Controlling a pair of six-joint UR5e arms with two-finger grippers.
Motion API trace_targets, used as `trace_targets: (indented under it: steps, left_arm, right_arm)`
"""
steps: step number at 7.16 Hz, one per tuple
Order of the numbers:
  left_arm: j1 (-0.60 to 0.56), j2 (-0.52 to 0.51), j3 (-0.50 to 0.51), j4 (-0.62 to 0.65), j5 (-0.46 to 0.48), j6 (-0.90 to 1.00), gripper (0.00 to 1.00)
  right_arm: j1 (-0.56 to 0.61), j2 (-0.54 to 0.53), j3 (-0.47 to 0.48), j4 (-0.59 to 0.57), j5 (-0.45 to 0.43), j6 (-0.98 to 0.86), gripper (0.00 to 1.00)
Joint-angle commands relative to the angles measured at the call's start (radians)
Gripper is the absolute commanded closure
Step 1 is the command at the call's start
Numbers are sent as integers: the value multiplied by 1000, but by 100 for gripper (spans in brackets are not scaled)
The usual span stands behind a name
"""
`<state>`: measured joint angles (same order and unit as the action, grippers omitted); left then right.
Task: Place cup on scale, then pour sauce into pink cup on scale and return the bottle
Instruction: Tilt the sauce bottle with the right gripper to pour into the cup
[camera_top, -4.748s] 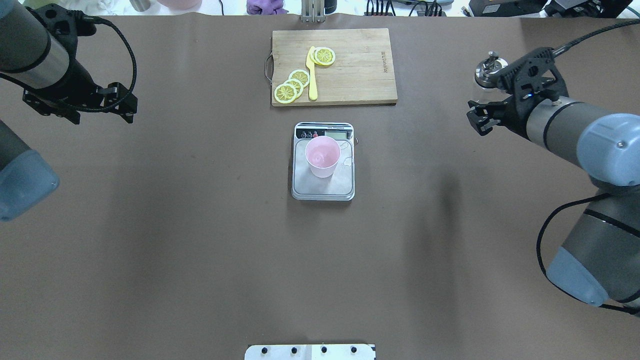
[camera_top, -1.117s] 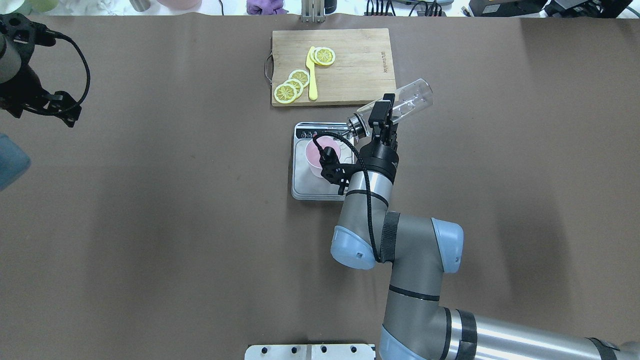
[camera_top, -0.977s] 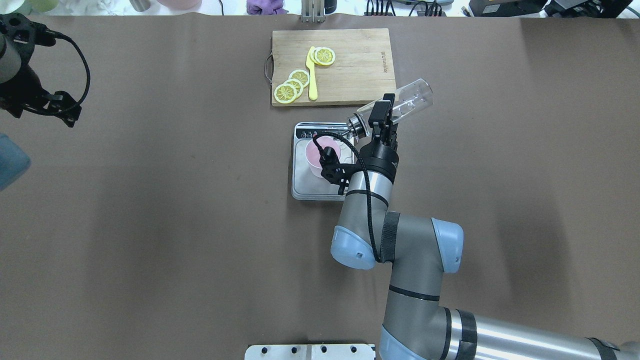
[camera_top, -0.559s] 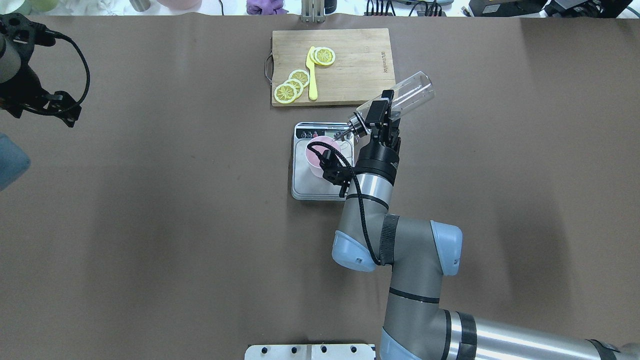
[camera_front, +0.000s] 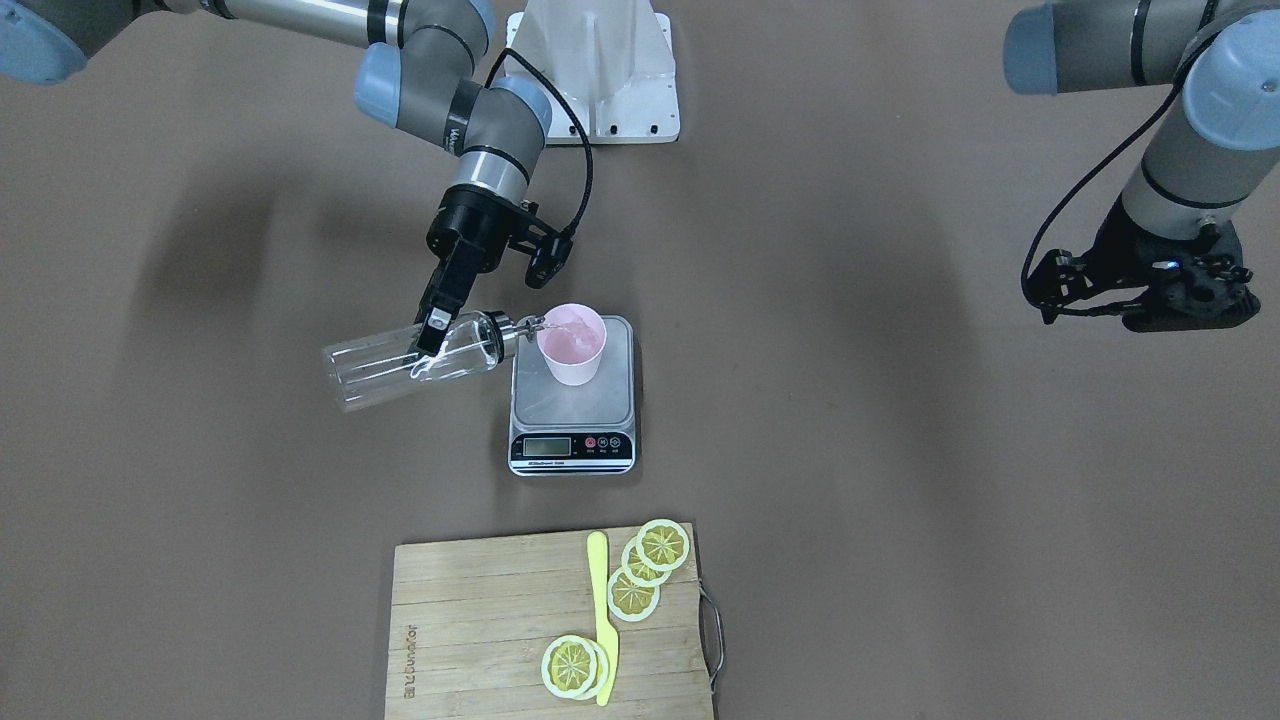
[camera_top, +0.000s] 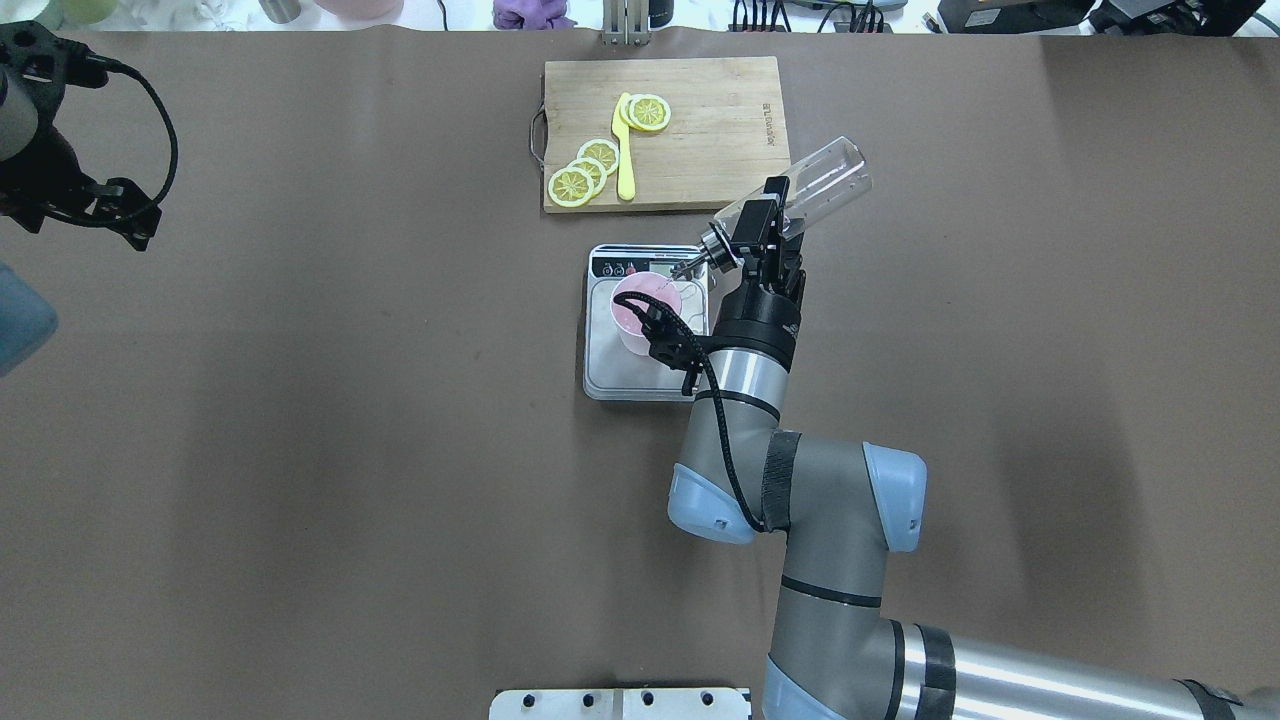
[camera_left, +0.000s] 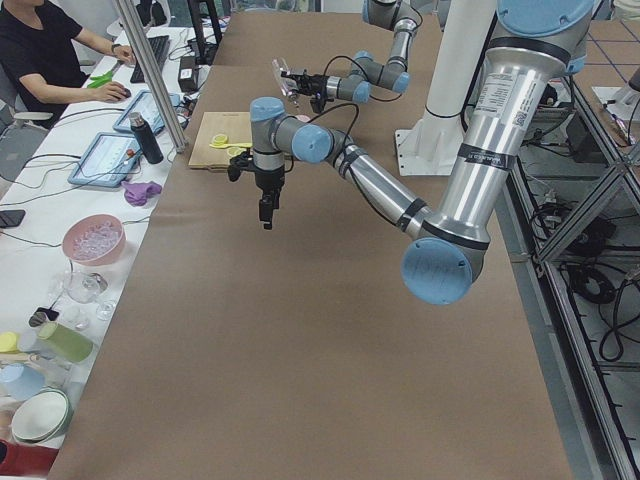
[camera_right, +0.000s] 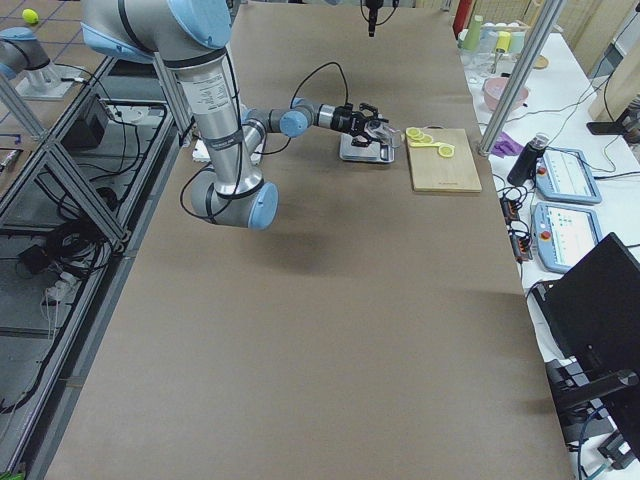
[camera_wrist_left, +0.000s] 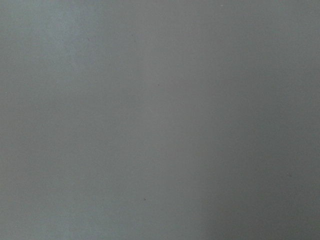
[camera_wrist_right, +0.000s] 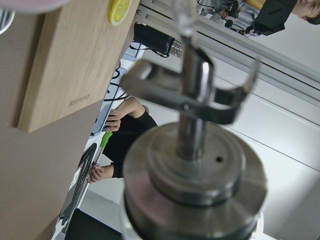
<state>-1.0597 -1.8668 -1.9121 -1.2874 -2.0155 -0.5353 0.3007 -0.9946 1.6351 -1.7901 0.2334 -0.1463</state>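
The pale pink cup (camera_front: 572, 345) stands upright on the silver scale (camera_front: 560, 408) at mid table; both also show in the overhead view, the cup (camera_top: 634, 302) on the scale (camera_top: 622, 375). My right gripper (camera_front: 432, 335) is shut on the clear glass bottle (camera_front: 385, 367) and holds it tilted, base high. The metal spout (camera_front: 520, 326) reaches the cup's rim, and clear liquid shows in the cup. Overhead, the bottle (camera_top: 822, 183) sits in the right gripper (camera_top: 762, 222). The right wrist view shows the spout cap (camera_wrist_right: 192, 170) close up. My left gripper (camera_top: 128, 212) hangs open and empty at the far left.
A wooden cutting board (camera_top: 720, 130) with lemon slices (camera_top: 585, 170) and a yellow knife (camera_top: 624, 150) lies just beyond the scale. The white arm mount (camera_front: 600, 70) stands at the robot's edge. Operators' clutter lines the far side of the table (camera_top: 300, 400).
My right arm took the bottle from the far right and brought it over the cup. In the last second it tilted the bottle more, base rising. The left arm drew back leftward.
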Motion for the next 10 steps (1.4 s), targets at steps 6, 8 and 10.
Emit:
trace_targets:
  steps: [6,8,10]
  left_arm:
    - [-2,-3,2,0,4,2,1]
    - [-2,-2,2,0,4,2,1]
    - [-2,-2,5,0,4,2,1]
  right_arm:
    - [0,2,12,17,26,7,100]
    - [-3,-1,12,44,75,103,100]
    - [-8,-24,12,168,136,199,100]
